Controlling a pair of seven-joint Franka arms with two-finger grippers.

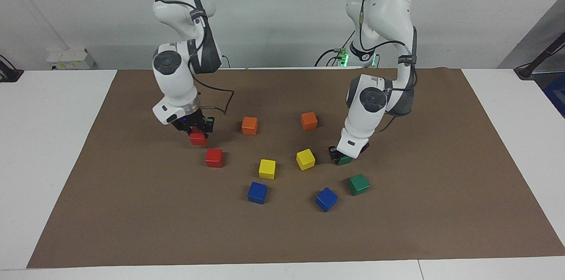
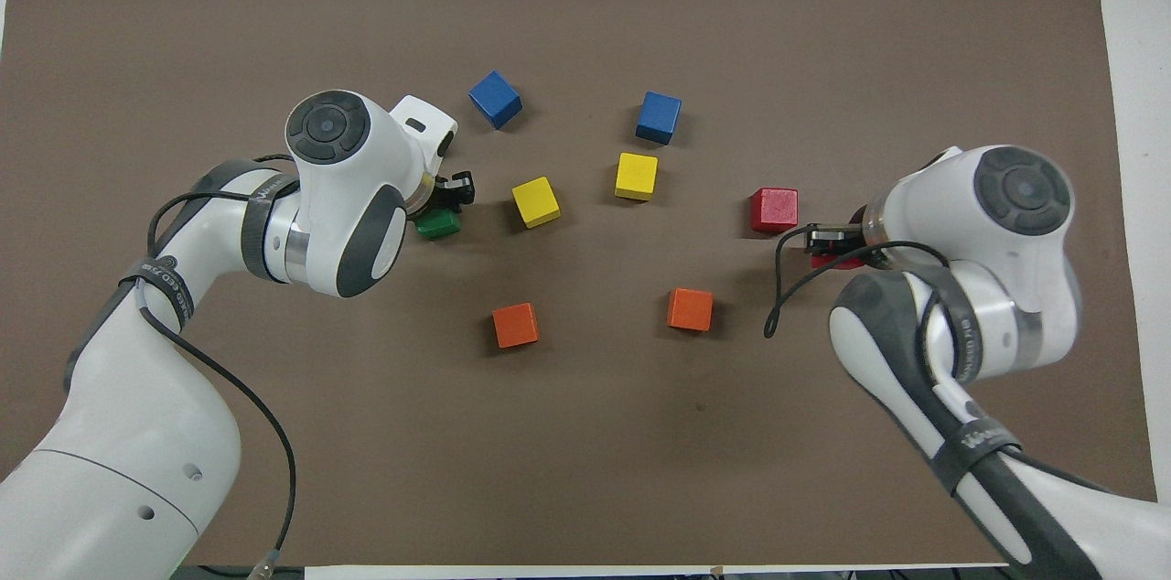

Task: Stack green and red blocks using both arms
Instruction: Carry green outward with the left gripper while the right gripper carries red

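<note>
**Each arm grips one cube**

The right gripper [image 1: 194, 129] is clamped on a bright red matte cube [image 1: 198, 138], lifted a little above the brown mat [image 1: 397, 236], near the second red cube [image 1: 214, 157] that lies on the mat toward the right arm's end. The left gripper [image 1: 340, 156] is closed around a dark green matte cube [image 1: 344, 160], low at the mat beside a yellow cube [image 1: 305, 159]. The second green cube [image 1: 358, 184] lies farther from the robots, near a blue cube [image 1: 326, 199].
</note>
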